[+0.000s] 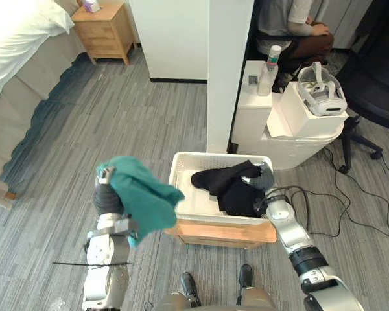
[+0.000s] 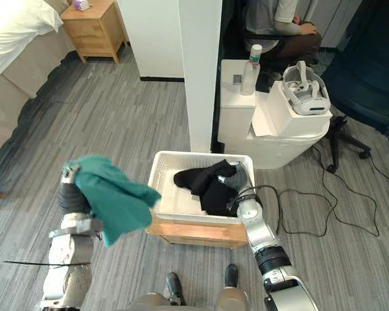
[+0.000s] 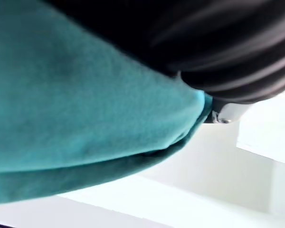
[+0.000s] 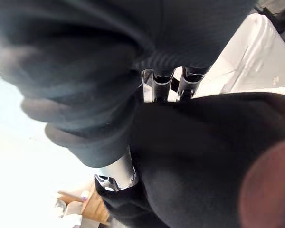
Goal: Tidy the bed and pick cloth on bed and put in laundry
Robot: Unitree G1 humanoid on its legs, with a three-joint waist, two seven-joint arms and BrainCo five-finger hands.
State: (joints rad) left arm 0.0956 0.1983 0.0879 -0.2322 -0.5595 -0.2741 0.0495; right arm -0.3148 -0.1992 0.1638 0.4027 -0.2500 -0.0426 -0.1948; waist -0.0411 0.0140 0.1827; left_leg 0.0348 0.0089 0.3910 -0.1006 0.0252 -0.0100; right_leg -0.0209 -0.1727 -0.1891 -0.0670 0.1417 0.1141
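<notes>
Teal cloth (image 1: 142,194) hung from the left hand (image 1: 106,195), raised at the lower left of the frame; the hand gripped it. The cloth's free edge hung just beside the left rim of the white basket (image 1: 181,170), most of it outside, above the grey floor (image 1: 117,129). The right hand (image 1: 264,180) was sunk in the black cloth (image 1: 230,184) lying inside the basket at mid-frame; its grasp was buried in the dark folds, so whether it held the cloth could not be told.

Released from there, the teal cloth would likely slide down the outer wall or snag on the rim, since little of it overhung the opening; a loose drape might slip off early. The right hand, drawn out carelessly, could drag the black cloth back over the edge. The bed (image 1: 19,39) sat well apart at the upper left.
</notes>
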